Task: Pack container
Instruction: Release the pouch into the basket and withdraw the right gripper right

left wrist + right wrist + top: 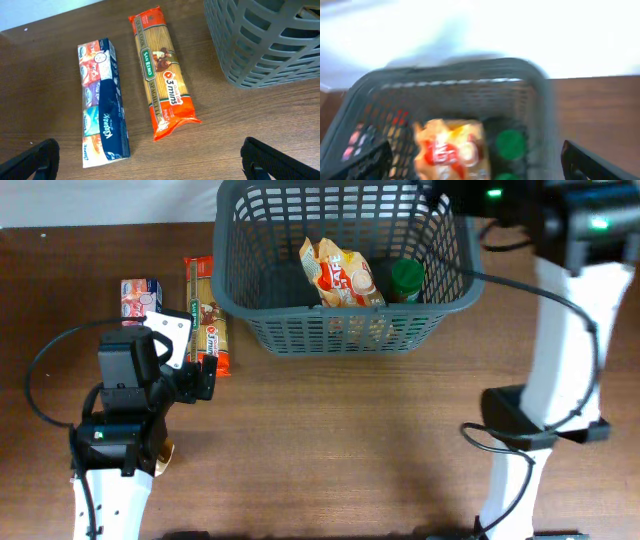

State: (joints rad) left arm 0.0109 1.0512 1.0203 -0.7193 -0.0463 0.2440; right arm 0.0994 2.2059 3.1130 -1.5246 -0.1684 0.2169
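Observation:
The dark grey basket (pixel 300 330) stands at the back centre of the table. In it are an orange-and-white snack bag (pixel 340 275) and a green-lidded jar (pixel 407 280). An orange spaghetti pack (pixel 207 315) and a tissue pack (pixel 140 295) lie on the table left of it. My left gripper (pixel 200 378) is open and empty, just in front of the spaghetti (pixel 162 70) and the tissues (pixel 102 102). My right gripper (pixel 475 167) is open and empty, high above the basket's back right corner (pixel 540 100), over the snack bag (pixel 450 147) and the jar (pixel 511 142). That view is blurred.
The basket's near left corner (pixel 270 40) stands right of the spaghetti in the left wrist view. A small gold object (pixel 165 455) lies beside the left arm's base. The right arm's base (pixel 520 420) stands on the table at the right, with a cable hanging over the basket's right side.

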